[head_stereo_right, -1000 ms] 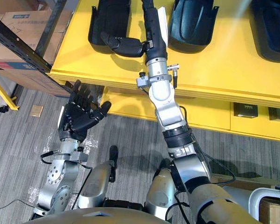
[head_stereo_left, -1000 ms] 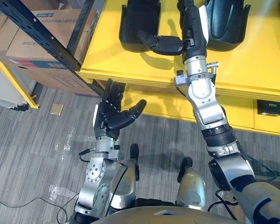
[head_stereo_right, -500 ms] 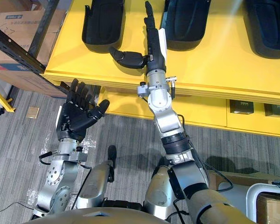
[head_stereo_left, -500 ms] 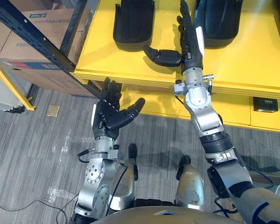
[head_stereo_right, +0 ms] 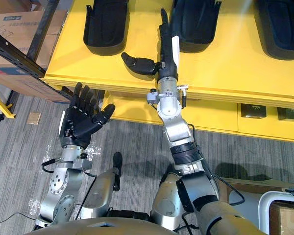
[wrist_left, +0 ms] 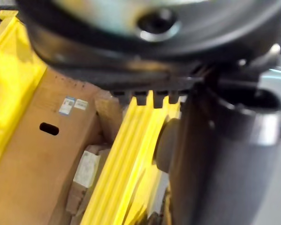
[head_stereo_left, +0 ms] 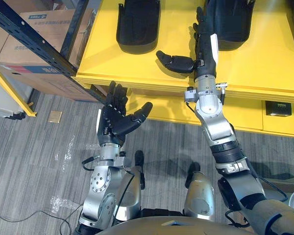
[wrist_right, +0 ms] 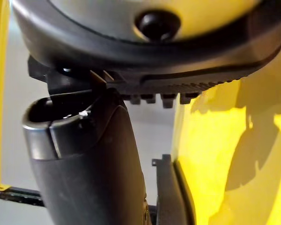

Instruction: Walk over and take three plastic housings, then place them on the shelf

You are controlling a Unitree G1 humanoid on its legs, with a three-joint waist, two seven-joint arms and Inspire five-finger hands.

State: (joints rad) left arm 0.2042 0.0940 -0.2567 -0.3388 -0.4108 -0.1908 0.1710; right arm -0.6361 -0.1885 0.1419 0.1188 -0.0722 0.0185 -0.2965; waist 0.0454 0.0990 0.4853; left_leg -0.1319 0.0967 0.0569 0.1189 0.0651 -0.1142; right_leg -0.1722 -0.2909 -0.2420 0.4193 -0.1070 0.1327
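Three black plastic housings lie on the yellow table [head_stereo_left: 264,63]: one at the left [head_stereo_left: 138,24], one in the middle [head_stereo_left: 230,22], one at the far right [head_stereo_right: 281,27]. My right hand [head_stereo_left: 204,36] reaches over the table with straight fingers touching the near left edge of the middle housing, its thumb [head_stereo_left: 174,61] spread out to the left. It holds nothing. My left hand [head_stereo_left: 115,120] hovers palm up below the table's front edge, open and empty.
A dark metal rack post [head_stereo_left: 34,41] slants across the upper left, with cardboard boxes [head_stereo_left: 34,29] behind it. A yellow lower shelf with small black boxes on it sits under the table top. Grey floor lies below.
My right hand has come down over the table beside the middle housing. The left hand has stayed put.
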